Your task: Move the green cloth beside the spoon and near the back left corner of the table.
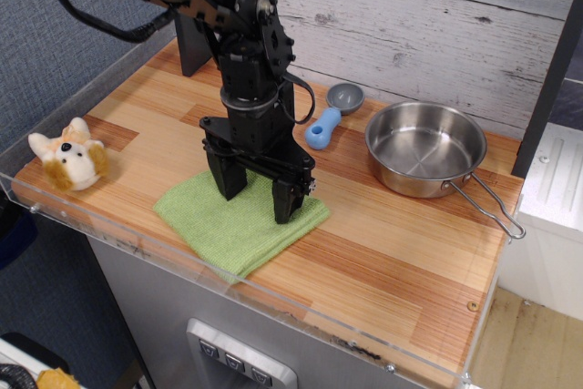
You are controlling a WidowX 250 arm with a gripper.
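The green cloth (232, 228) lies folded flat near the front edge of the wooden table (401, 261). My black gripper (257, 199) points straight down over the cloth's back right part, open, with both fingertips low at the cloth. The left finger (228, 181) and right finger (285, 202) stand apart, with cloth showing between them. The spoon (328, 117), with a light-blue handle and a grey bowl, lies behind and to the right of the gripper, near the back wall.
A steel pan (426, 148) with a wire handle sits at the back right. A small plush fox (68, 158) sits at the left edge. A clear acrylic rim (273, 302) runs along the table's front and right sides. The arm's base stands at the back left.
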